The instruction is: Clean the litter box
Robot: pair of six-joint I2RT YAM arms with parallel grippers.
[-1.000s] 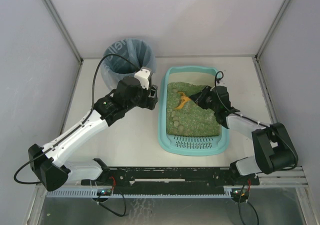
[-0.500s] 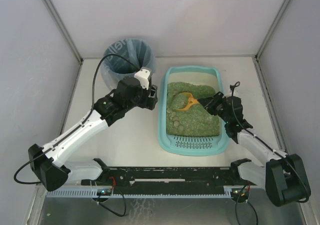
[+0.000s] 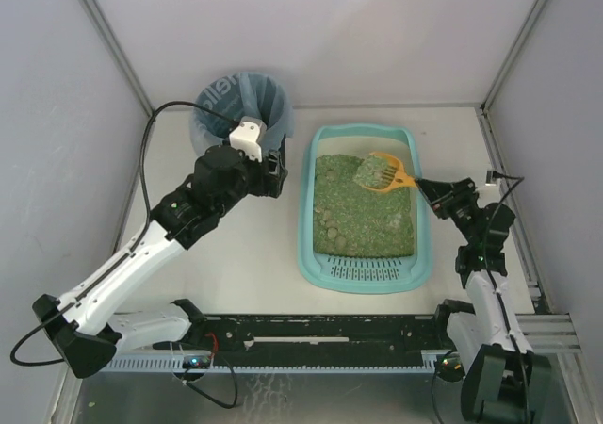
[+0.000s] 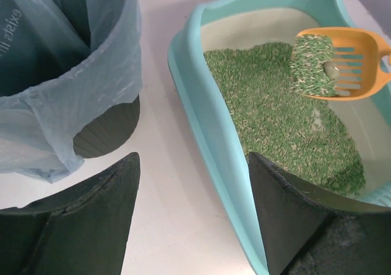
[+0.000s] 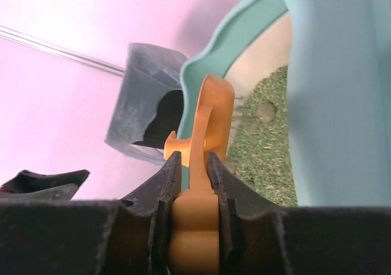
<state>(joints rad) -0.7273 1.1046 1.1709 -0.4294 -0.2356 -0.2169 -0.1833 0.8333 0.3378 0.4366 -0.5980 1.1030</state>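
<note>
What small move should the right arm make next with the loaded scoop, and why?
Probably a gentle shake of the orange scoop where it is, above the litter box. The right gripper holds its handle, and loose green litter is heaped around a grey clump; sifting here would drop clean litter back before the carry to the blue-lined bin.
</note>
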